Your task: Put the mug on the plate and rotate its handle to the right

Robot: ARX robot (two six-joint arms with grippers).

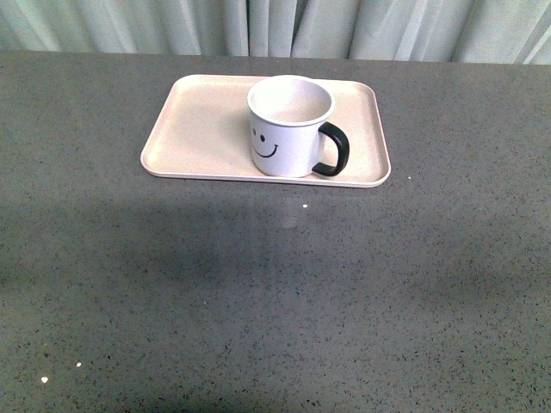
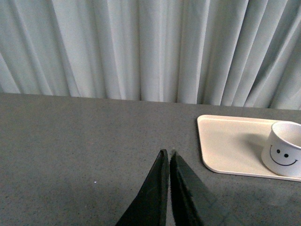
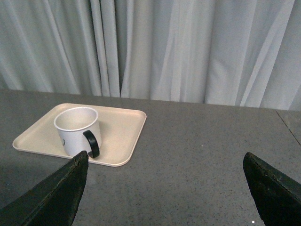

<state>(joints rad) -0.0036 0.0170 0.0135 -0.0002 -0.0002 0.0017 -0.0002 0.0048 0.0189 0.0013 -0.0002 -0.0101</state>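
The white mug with a black smiley face stands upright on the cream plate, towards its right half. Its black handle points to the right in the front view. The mug and plate also show in the right wrist view, beyond the left finger of my right gripper, which is open and empty over bare table. My left gripper is shut with nothing in it, well left of the plate and mug. Neither arm appears in the front view.
The grey speckled table spreads wide around the plate. Pale curtains hang behind its far edge. A seam or table edge shows at the far right of the right wrist view.
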